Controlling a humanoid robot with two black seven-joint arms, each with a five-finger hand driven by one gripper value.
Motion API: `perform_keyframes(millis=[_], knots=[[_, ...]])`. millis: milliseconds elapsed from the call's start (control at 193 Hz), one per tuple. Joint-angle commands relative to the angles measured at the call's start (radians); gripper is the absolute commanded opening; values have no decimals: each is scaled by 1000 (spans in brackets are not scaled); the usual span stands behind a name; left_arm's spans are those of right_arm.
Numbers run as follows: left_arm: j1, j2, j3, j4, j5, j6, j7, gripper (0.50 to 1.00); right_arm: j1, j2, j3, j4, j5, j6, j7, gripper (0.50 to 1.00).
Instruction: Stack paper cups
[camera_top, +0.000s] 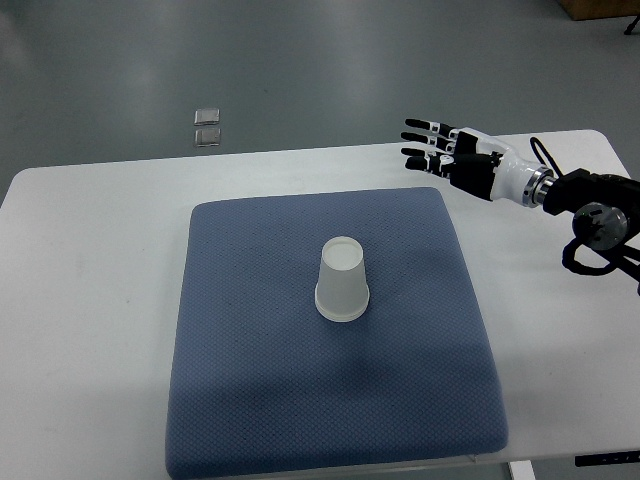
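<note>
A white paper cup (342, 280) stands upside down near the middle of the blue mat (240, 390). It may be more than one cup nested; I cannot tell. My right hand (432, 147) hovers above the table's far right part, beyond the mat's back right corner, well apart from the cup. Its fingers are spread, pointing left, and hold nothing. The right arm comes in from the right edge. The left arm does not show.
The mat lies on a white table (90, 300). Two small metal plates (208, 127) are set in the grey floor behind the table. A brown box corner (600, 8) shows at the top right.
</note>
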Motion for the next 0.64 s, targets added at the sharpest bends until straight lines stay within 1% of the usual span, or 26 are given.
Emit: perform_keyframes(millis=[0, 182, 504, 639], knots=[[0, 0, 0, 0, 0, 0, 0, 1000, -25, 17, 1, -5, 92, 2, -29, 917], [0, 0, 0, 0, 0, 0, 0, 1000, -47, 29, 4, -8, 193, 2, -27, 919], [0, 0, 0, 0, 0, 0, 0, 1000, -48, 26, 10, -17, 194, 13, -24, 921], [0, 0, 0, 0, 0, 0, 0, 1000, -62, 26, 58, -19, 181, 13, -24, 921]])
